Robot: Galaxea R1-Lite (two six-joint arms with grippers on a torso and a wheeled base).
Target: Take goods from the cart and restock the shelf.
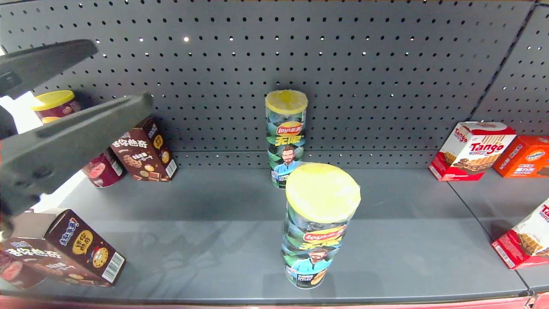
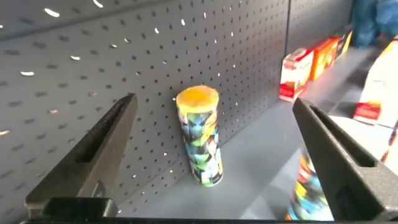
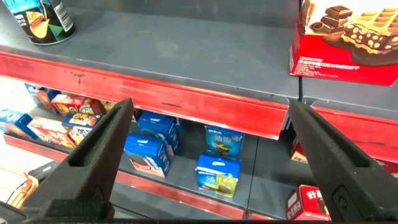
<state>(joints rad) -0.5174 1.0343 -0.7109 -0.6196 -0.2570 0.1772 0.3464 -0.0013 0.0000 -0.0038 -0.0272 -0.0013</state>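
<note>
Yellow-lidded, the front chip can (image 1: pixel 319 223) stands upright at lower centre on the grey shelf (image 1: pixel 193 240), so with my left gripper (image 1: pixel 120 73) at upper left spread wide and empty, I'd back it out clear of the brown box (image 1: pixel 143 150).

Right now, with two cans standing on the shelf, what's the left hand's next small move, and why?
Probably draw the left hand back out of the shelf. It is open and empty, while the front can and back can stand upright, free of it. The right hand is open and empty too, so there's nothing to place; fetching more goods likely comes next.
</note>
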